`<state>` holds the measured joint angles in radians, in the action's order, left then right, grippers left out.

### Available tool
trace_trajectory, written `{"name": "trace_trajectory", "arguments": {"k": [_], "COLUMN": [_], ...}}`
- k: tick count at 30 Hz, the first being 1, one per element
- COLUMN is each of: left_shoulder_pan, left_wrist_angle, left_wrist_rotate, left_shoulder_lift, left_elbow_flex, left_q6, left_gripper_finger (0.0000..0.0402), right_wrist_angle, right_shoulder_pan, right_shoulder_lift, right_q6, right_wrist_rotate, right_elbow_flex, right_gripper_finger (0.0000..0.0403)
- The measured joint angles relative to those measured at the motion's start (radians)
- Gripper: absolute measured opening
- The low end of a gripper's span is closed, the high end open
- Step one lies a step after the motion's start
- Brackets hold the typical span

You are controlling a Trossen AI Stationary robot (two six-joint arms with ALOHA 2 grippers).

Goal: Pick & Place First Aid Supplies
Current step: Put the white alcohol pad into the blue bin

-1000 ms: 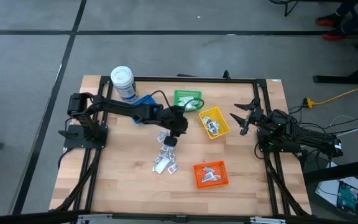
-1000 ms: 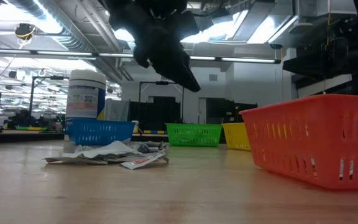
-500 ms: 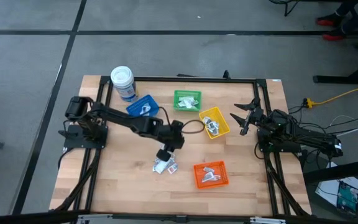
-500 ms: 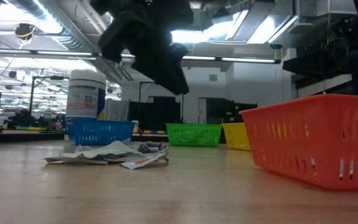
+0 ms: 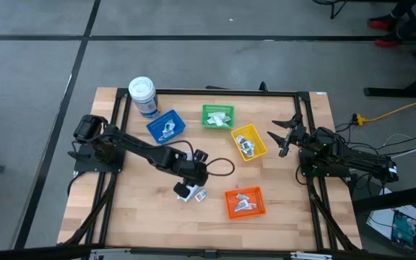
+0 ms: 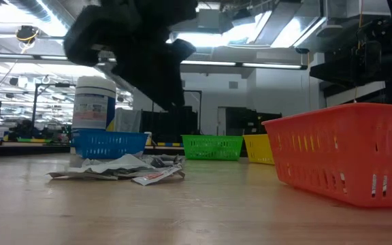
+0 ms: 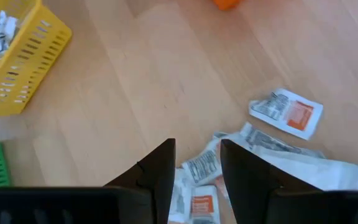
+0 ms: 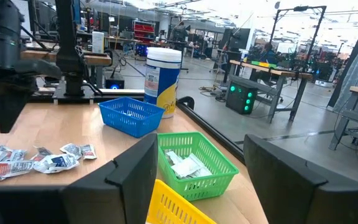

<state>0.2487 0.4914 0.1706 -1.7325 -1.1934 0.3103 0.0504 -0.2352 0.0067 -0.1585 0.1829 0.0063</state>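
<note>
First aid packets heaped under left gripper, fingers apart.

Small flat white and silvery packets in loose crumpled heap mid-table, one lying just apart

A wooden desk carries four small bins: a blue one near the back, a green one beside it, a yellow one just past that, and an orange one nearer the front. A round jar with a white lid (blue label on its side) stands upright at the back corner, just beside the blue bin. Grey floor surrounds the desk, with a yellow cable trailing across it at one side.
</note>
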Motion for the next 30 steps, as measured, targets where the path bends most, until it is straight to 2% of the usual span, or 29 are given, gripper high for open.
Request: {"name": "trace_trajectory", "arguments": {"k": [18, 26, 30], "left_shoulder_pan": [0.103, 0.089, 0.054], "left_wrist_angle": [0.131, 0.132, 0.061], "left_wrist_rotate": [0.137, 0.225, 0.274], "left_shoulder_lift": [0.000, -0.002, -0.002], "left_elbow_flex": [0.007, 0.093, 0.119], "left_q6": [-0.011, -0.009, -0.008], "left_gripper_finger": [0.0118, 0.0120, 0.0117], "right_wrist_angle": [0.000, 0.000, 0.000], "right_shoulder_pan": [0.000, 0.000, 0.000], "right_shoulder_lift": [0.000, 0.000, 0.000], "right_q6": [0.000, 0.000, 0.000], "right_wrist_rotate": [0.000, 0.000, 0.000], "right_elbow_flex": [0.000, 0.000, 0.000], "right_gripper_finger": [0.0236, 0.0236, 0.0236]}}
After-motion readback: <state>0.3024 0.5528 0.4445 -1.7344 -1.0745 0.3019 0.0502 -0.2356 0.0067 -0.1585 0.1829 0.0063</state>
